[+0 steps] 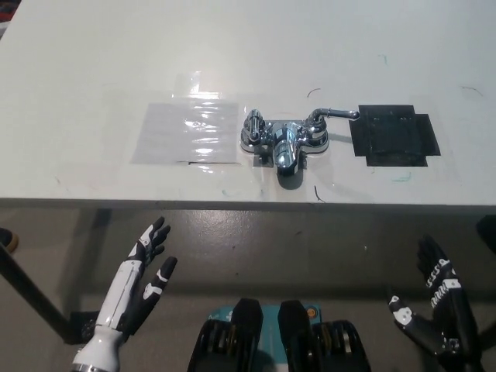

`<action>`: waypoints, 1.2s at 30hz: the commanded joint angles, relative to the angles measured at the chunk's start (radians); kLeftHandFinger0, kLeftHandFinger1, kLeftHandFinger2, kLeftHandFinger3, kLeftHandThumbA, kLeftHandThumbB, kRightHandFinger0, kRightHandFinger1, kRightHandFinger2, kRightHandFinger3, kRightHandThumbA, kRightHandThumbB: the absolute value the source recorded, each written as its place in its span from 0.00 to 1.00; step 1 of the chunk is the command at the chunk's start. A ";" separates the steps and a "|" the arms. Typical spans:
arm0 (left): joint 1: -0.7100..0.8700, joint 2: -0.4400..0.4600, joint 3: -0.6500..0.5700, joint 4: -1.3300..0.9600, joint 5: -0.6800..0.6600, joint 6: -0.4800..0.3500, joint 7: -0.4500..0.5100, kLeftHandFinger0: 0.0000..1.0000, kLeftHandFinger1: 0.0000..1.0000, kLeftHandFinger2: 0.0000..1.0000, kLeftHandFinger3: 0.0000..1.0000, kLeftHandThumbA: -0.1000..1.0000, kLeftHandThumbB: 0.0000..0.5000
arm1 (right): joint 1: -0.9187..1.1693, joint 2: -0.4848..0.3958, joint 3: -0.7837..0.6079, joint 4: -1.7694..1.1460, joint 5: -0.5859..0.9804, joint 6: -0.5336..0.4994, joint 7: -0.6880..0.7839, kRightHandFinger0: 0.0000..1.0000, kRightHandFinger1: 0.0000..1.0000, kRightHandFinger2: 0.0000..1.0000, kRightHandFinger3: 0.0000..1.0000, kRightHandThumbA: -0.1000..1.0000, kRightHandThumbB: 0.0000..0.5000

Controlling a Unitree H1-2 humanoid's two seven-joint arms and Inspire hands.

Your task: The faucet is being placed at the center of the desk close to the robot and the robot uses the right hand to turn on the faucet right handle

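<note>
Nearest, both hands hang over the grey floor (pixel 263 232) in front of the counter's edge. The white left robot hand (pixel 143 271) is released, fingers spread, holding nothing. The black right robot hand (pixel 434 306) is also released, fingers apart and pointing up, touching nothing and well apart from the faucet (pixel 285 141). The chrome faucet stands at the middle of the white counter (pixel 232 46), near its front edge, spout toward the robot. Its right handle (pixel 335 114) is a lever pointing at a black patch (pixel 394 136) just beside it. A clear glossy sheet (pixel 186 132) lies on the faucet's other side. Faint pen marks (pixel 313 92) are too small to read.
</note>
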 commanded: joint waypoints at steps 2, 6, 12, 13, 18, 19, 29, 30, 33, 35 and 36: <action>0.005 0.018 0.008 -0.024 -0.018 -0.017 -0.008 1.00 1.00 1.00 1.00 0.88 0.30 | 0.005 0.009 0.000 0.016 0.030 -0.136 -0.013 1.00 1.00 1.00 1.00 0.72 0.05; 0.015 0.011 0.011 -0.014 -0.027 -0.022 -0.002 1.00 1.00 1.00 1.00 0.87 0.32 | 0.008 0.009 0.007 0.020 0.011 -0.136 -0.017 1.00 1.00 1.00 1.00 0.75 0.12; 0.022 0.013 0.009 -0.014 -0.021 -0.013 -0.002 1.00 1.00 1.00 1.00 0.88 0.32 | 0.007 0.008 0.012 0.028 0.005 -0.129 -0.018 1.00 1.00 1.00 1.00 0.75 0.14; 0.022 0.014 0.010 -0.014 -0.019 -0.013 -0.001 1.00 1.00 1.00 1.00 0.88 0.31 | 0.004 0.009 0.012 0.035 0.007 -0.133 -0.018 1.00 1.00 1.00 1.00 0.73 0.14; 0.033 0.015 0.010 -0.018 -0.012 -0.014 0.002 1.00 1.00 1.00 1.00 0.88 0.29 | 0.001 0.005 0.014 0.046 -0.010 -0.137 -0.026 1.00 1.00 1.00 1.00 0.72 0.15; 0.034 0.015 0.010 -0.019 -0.012 -0.015 0.001 1.00 1.00 1.00 1.00 0.88 0.28 | 0.000 0.005 0.014 0.048 -0.011 -0.137 -0.027 1.00 1.00 1.00 1.00 0.72 0.14; 0.043 0.010 0.009 -0.021 -0.011 -0.004 0.004 1.00 1.00 1.00 1.00 0.87 0.28 | -0.027 -0.005 0.011 0.072 -0.024 -0.135 -0.042 1.00 1.00 1.00 1.00 0.62 0.15; 0.043 0.011 0.010 -0.021 -0.011 -0.006 0.004 1.00 1.00 1.00 1.00 0.87 0.28 | -0.025 -0.005 0.011 0.070 -0.024 -0.134 -0.042 1.00 1.00 1.00 1.00 0.62 0.15; 0.046 0.010 0.008 -0.018 -0.012 -0.008 0.002 1.00 1.00 1.00 1.00 0.86 0.26 | -0.015 -0.009 0.008 0.074 -0.022 -0.143 -0.041 1.00 1.00 1.00 1.00 0.61 0.14; 0.044 0.012 0.008 -0.017 -0.013 -0.014 0.001 1.00 1.00 1.00 1.00 0.85 0.24 | -0.013 -0.010 0.007 0.073 -0.024 -0.141 -0.042 1.00 1.00 1.00 1.00 0.61 0.14; 0.045 0.012 0.008 -0.018 -0.013 -0.014 0.002 1.00 1.00 1.00 1.00 0.85 0.24 | -0.012 -0.010 0.007 0.075 -0.031 -0.144 -0.045 1.00 1.00 1.00 1.00 0.61 0.15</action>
